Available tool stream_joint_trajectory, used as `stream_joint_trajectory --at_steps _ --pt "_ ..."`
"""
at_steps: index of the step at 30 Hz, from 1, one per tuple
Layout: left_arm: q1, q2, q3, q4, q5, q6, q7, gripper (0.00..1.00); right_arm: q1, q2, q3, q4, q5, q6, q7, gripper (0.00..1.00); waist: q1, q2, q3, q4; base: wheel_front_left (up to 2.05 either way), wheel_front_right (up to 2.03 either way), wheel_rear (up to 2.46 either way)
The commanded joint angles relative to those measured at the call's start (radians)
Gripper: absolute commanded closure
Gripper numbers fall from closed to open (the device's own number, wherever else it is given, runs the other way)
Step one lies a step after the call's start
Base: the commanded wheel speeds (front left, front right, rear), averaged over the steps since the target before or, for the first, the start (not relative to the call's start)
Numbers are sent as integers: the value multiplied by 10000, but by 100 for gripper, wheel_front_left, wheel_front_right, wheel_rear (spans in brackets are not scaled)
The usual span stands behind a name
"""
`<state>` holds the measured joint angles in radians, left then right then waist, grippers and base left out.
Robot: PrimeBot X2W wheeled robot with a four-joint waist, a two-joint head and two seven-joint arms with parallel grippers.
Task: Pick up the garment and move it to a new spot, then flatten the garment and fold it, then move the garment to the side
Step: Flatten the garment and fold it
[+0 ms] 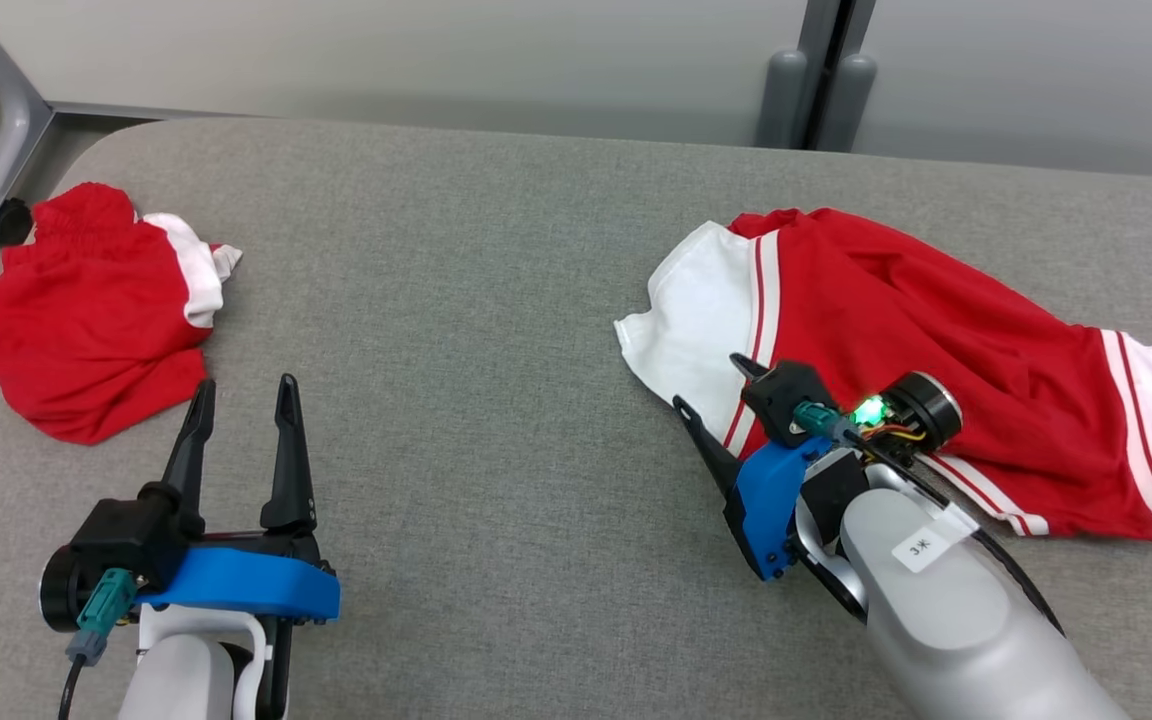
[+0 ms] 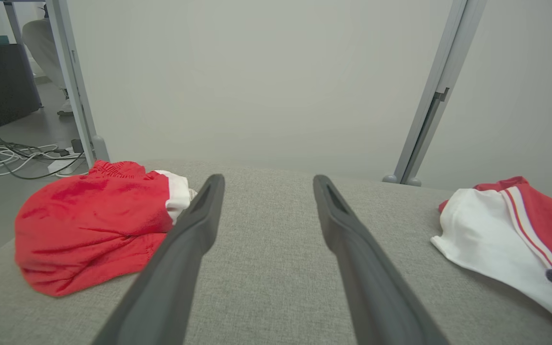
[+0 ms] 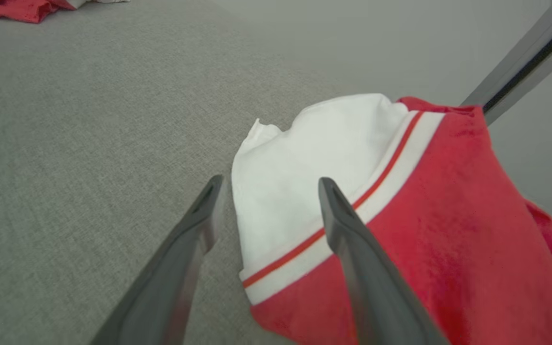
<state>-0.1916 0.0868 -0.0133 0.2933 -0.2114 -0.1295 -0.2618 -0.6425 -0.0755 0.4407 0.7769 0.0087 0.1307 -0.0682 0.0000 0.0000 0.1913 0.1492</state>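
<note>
Your right pincer (image 1: 707, 380) is spread and pinches nothing. One finger stands over bare desk (image 1: 496, 300) and the other over the striped band of the garment (image 1: 886, 330). The garment's white end lies just ahead of the fingertips, and its red body runs off to that pincer's right, ending in a second white part at the far side. The fingers do not touch the cloth.

Your left pincer (image 1: 245, 383) is also spread and holds nothing, poised over bare desk. Ahead of it and to its left lies another red garment (image 1: 86, 320), bunched up close to the desk's rounded corner. The desk's side edge runs near that pincer's left. Past the corner stands a grey frame leg (image 1: 6, 150) on a dark caster, with cables (image 2: 17, 155) on the floor beyond.

A wide stretch of bare desk lies between the two pincers and ahead of them. The far edge runs well ahead of both, with a pale wall panel behind it. Two grey posts (image 1: 816, 95) stand against that panel, ahead of the right pincer.
</note>
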Motion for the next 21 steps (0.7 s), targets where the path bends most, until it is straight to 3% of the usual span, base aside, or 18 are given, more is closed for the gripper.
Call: stream_joint_trajectory --at_steps 1,14,15,16,21 --pt "-212 -20 -14 7 -46 -18 -48 0 -286 -41 226 482 85 1 -15 0 0 0 94 96 0 0 0" --pt "-488 -50 -149 81 -105 -18 -48 0 -1352 118 785 3583 -315 -1 -222 0 0 0 332 430 0 0 0" --pt "-502 -51 -147 84 -110 -18 -48 0 -1402 125 766 3743 -322 -1 -230 57 0 0 339 439 0 0 0" --pt "-513 -55 -129 93 -120 -18 -48 0 -1487 136 745 3929 -336 -2 -396 100 0 0 349 442 0 0 0" --pt "-483 -26 -78 133 -131 -18 -48 0 -1812 210 558 4050 -234 -1 -1270 100 0 0 285 373 0 0 0"
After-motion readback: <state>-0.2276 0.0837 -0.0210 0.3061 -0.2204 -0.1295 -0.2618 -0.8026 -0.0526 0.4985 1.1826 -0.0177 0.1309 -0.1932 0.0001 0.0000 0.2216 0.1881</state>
